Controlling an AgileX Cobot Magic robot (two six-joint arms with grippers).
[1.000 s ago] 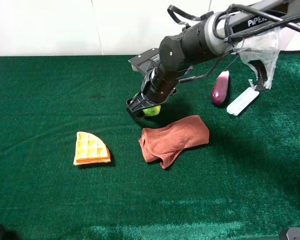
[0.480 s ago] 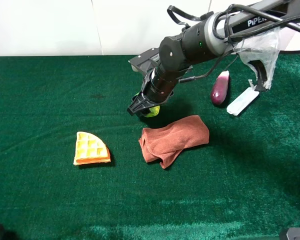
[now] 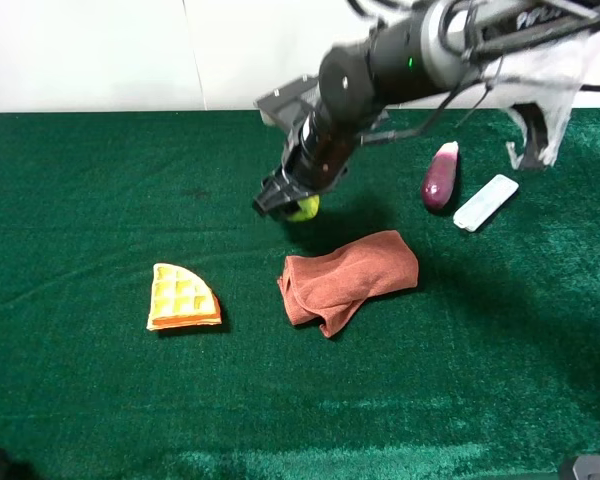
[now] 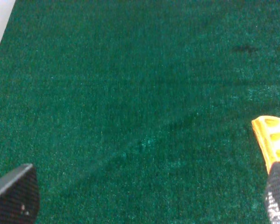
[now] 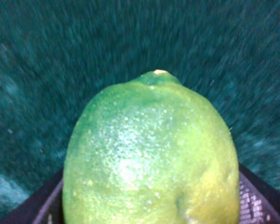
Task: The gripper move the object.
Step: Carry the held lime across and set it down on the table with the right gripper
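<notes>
The object is a round yellow-green fruit [image 3: 303, 208] with mottled skin. My right gripper [image 3: 288, 204] is shut on it and holds it above the green cloth, just behind the rust-red towel [image 3: 348, 279]. In the right wrist view the fruit [image 5: 151, 154] fills the frame between the dark fingers [image 5: 259, 196]. My left gripper [image 4: 144, 198] is open and empty over bare cloth; only its two fingertips [image 4: 15, 193] show, near the waffle wedge [image 4: 272, 140]. It does not show in the exterior high view.
An orange waffle wedge [image 3: 182, 297] lies at the left middle. A purple eggplant [image 3: 440, 175] and a white flat bar [image 3: 485, 201] lie at the back right. The green cloth [image 3: 100, 200] covers the table up to a white wall.
My right gripper has risen with the fruit in it, off the cloth and a little toward the back. The arm sits higher in view. The left arm has not moved.
</notes>
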